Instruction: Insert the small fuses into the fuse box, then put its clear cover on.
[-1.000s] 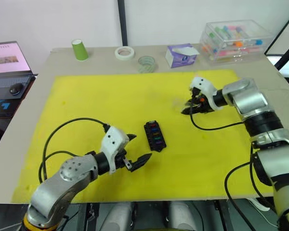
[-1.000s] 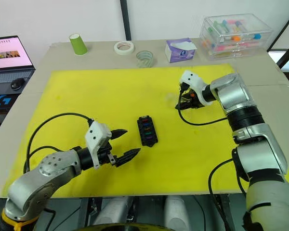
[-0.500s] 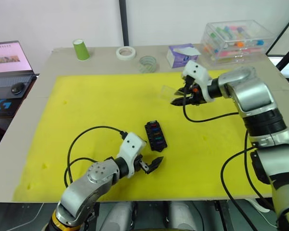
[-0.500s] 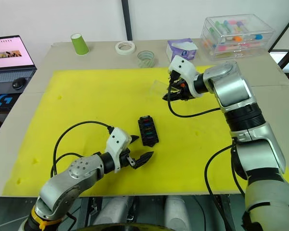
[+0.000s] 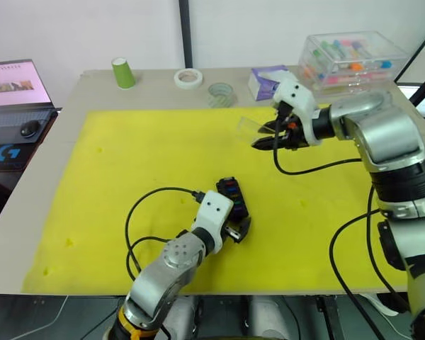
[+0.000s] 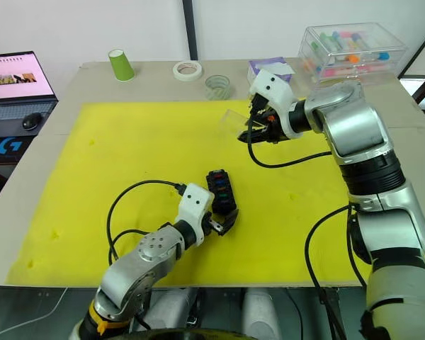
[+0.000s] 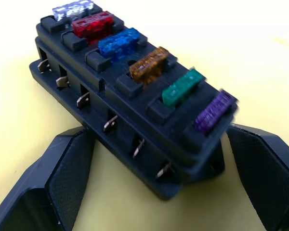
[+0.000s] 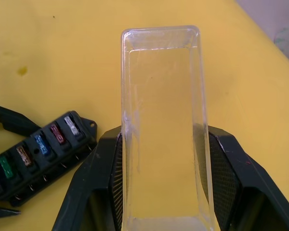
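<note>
Fuse box (image 6: 220, 191) sits on the yellow mat (image 6: 113, 142) well back from the counter's front edge, about mid-width. All six slots are filled w/ small fuses (image 7: 135, 62): clear, red, blue, amber, green, purple, so the insertion part looks done. Over the last sec the left gripper (image 6: 223, 223) has moved in from the left side of the mat and now sits at the box's near end, jaws open and straddling it. In the left wrist view, one finger (image 7: 62, 173) is just beside one long side and the other is near the opposite corner; can't tell if either touches yet. Probably it's setting up to steady the box. Right gripper (image 6: 251, 131) is closed on the clear cover (image 8: 164, 125), pinching its long sides w/ the cover sticking out past the fingertips. Since a sec ago the cover has come up off the mat, and it now hangs toward the back-right part of the mat, well apart from the box. Remaining step: bring the cover over and seat it. Alignment will matter, as the cover barely exceeds the box outline and the fuse tops stand proud.
</note>
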Available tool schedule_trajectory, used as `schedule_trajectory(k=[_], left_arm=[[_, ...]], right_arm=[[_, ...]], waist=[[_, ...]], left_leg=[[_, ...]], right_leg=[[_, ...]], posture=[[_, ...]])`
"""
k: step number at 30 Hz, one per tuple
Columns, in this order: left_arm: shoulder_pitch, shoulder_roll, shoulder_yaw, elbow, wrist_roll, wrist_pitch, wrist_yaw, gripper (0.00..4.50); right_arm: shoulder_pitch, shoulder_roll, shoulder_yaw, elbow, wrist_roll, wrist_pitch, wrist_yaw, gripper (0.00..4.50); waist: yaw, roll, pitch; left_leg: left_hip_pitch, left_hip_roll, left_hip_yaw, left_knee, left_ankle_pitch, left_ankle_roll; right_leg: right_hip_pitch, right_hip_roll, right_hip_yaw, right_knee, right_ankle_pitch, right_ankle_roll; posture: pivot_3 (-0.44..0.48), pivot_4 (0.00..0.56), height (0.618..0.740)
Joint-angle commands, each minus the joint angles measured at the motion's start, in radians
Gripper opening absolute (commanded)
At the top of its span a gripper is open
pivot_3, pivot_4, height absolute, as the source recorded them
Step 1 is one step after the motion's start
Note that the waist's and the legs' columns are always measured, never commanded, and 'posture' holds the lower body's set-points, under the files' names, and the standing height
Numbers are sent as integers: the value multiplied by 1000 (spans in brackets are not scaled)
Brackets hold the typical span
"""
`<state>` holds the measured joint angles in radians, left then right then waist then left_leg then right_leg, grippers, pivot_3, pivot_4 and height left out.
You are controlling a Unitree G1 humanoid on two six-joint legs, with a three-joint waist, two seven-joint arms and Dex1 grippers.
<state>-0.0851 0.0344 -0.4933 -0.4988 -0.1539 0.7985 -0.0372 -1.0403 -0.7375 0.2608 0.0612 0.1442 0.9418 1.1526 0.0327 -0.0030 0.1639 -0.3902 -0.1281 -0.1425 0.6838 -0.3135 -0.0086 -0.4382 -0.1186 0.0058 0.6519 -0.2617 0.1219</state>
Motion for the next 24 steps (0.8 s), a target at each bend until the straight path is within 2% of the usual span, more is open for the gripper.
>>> schedule_trajectory(k=[1, 3, 12, 15, 19, 24], left_arm=[[-12, -66, -61, 92, 80, -24, 75, 4500], [-10, -96, -70, 118, 101, -30, 97, 4500], [-24, -127, -39, 213, 145, -123, 167, 4500], [-17, -130, -20, 212, 137, -140, 184, 3926], [-7, -109, 6, 178, 120, -130, 180, 2735], [10, -15, 63, 89, 72, -87, 87, 2735]], right_arm=[[-32, -17, -26, -50, 17, 5, -12, 1879], [-29, -20, -23, -59, 21, 9, -17, 1879], [-26, -28, -10, -69, 27, 1, -31, 1879], [-19, -29, -8, -78, 32, 0, -33, 1879], [-19, -24, -7, -74, 33, -6, -35, 1879], [-16, -18, -9, -70, 34, -18, -39, 1879]], waist=[[12, 0, 0], [17, 0, 0], [18, 0, 0], [14, 0, 0], [7, 0, 0], [3, 0, 0]], left_leg=[[0, -1, 0, 0, 0, 0], [0, -1, 0, 1, 0, 0], [1, -1, 0, 1, 0, 0], [1, -1, 0, 1, 0, 0], [1, 0, 0, 1, 0, 0], [1, 0, 2, 0, 0, 0]], right_leg=[[0, 0, 0, 0, 1, 1], [1, 0, 0, -1, 1, 2], [2, 0, 1, -1, 2, 2], [2, 0, 1, -1, 2, 1], [1, 0, 1, -1, 2, 1], [0, 1, 1, -1, 2, 1]], posture=[[0, 150, 740], [0, 150, 740], [0, 150, 740], [0, 150, 740], [0, 150, 740], [0, 150, 740]])
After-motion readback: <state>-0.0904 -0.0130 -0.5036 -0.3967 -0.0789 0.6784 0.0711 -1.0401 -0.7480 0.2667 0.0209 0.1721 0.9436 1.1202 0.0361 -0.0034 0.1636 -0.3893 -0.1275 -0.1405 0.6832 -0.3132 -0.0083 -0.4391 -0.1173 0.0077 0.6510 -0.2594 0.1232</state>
